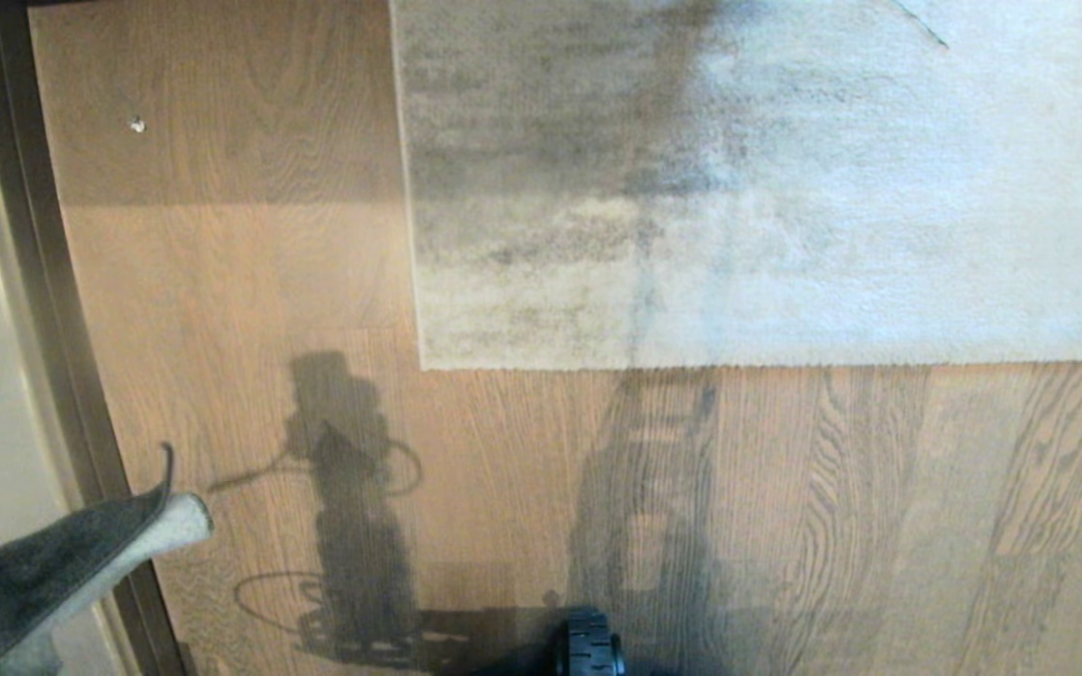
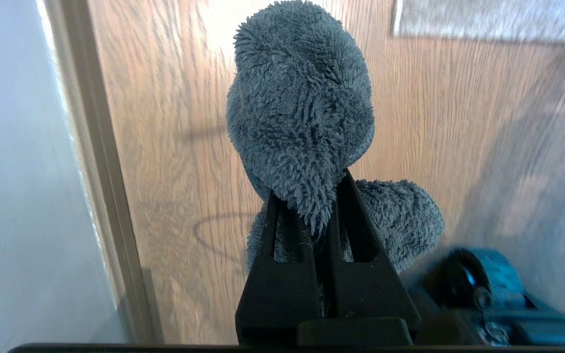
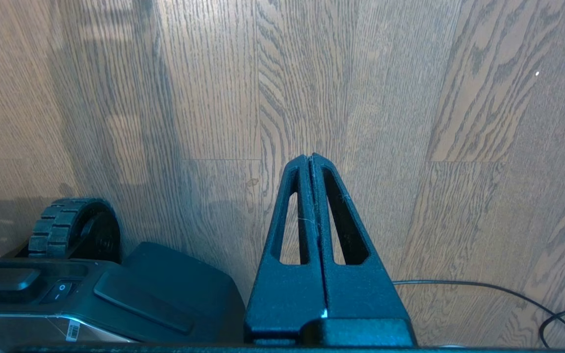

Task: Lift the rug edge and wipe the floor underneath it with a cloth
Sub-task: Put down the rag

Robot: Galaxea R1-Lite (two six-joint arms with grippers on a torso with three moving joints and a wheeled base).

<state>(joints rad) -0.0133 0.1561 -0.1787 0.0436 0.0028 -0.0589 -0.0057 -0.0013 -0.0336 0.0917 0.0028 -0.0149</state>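
At the far left of the head view the cloth [image 1: 43, 563] pokes up from the bottom corner, over the dark baseboard strip [image 1: 53, 329], its free end aimed toward the rug. The left wrist view shows why: the left claw [image 2: 312, 206] is clamped on the cloth's lower fold, and the fuzzy bulk stands up beyond the tips, with a second lobe bulging beside one finger. It looks soft, light and floppy; it should conform to the floor [image 1: 785, 516] under light pressure, though a bunched wad like this may wipe with only a small patch.

Moving right, bare planks lie between the cloth and the rug edge [image 1: 691, 364]. The rug lies flat, its near edge running straight across the view from the corner [image 1: 424, 364] at mid-left out past the right side; a second edge runs away from that corner. The short pile and woven body will likely be limp but weighty, so the corner or the near edge just beside it seems the easiest hold, peeling up and back.

Further right, the right claw [image 3: 311, 157] shows only in its own wrist view, tips pressed together, holding nothing, above bare planks near the robot's base [image 3: 115, 294].
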